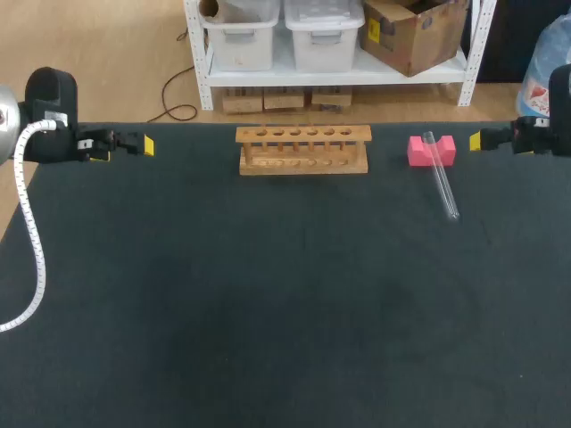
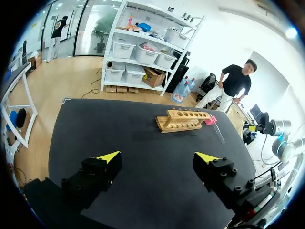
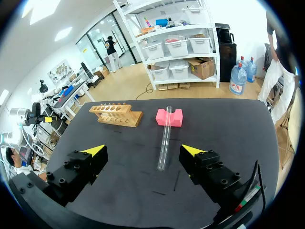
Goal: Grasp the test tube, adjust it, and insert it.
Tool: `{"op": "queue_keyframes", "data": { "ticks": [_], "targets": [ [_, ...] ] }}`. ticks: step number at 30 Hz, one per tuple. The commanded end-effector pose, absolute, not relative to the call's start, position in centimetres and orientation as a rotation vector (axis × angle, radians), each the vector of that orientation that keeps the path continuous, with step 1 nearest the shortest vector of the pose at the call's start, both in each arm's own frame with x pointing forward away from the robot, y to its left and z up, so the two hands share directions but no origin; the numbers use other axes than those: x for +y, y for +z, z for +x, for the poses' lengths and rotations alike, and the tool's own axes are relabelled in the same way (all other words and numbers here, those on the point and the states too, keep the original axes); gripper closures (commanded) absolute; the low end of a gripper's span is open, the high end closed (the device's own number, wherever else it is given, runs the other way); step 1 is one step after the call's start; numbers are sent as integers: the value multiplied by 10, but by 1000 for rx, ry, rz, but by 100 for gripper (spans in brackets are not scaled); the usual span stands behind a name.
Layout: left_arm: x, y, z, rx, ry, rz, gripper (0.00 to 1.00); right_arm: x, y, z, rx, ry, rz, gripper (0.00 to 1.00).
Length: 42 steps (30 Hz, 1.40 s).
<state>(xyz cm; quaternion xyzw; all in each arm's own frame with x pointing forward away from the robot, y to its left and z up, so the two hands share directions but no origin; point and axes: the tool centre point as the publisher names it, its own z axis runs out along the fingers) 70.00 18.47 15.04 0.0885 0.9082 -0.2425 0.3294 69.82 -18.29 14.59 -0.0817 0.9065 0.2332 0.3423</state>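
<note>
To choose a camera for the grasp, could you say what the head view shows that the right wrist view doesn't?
Only the head view: the right hand side-on, beside the pink block. Only the right wrist view: its fingers open, the test tube ahead of them. Both: the tube resting on the block, and the wooden rack.

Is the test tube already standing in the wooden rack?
No, the test tube lies on the table, one end propped on the pink block, apart from the rack.
</note>
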Motion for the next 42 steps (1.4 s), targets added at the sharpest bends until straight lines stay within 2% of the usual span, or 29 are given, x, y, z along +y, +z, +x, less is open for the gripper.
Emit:
{"op": "queue_keyframes", "data": {
  "ticks": [1, 14, 28, 42],
  "targets": [
    [184, 151, 700, 2381, -630, 230, 0, -182, 147, 697, 2359, 597, -209, 0],
    [184, 150, 701, 2378, -646, 248, 0, -182, 147, 697, 2359, 597, -209, 0],
    [218, 154, 729, 2002, -860, 769, 0, -182, 147, 697, 2359, 597, -209, 0],
    [214, 144, 760, 1684, -987, 1050, 0, -182, 147, 697, 2359, 597, -209, 0]
  ]
}}
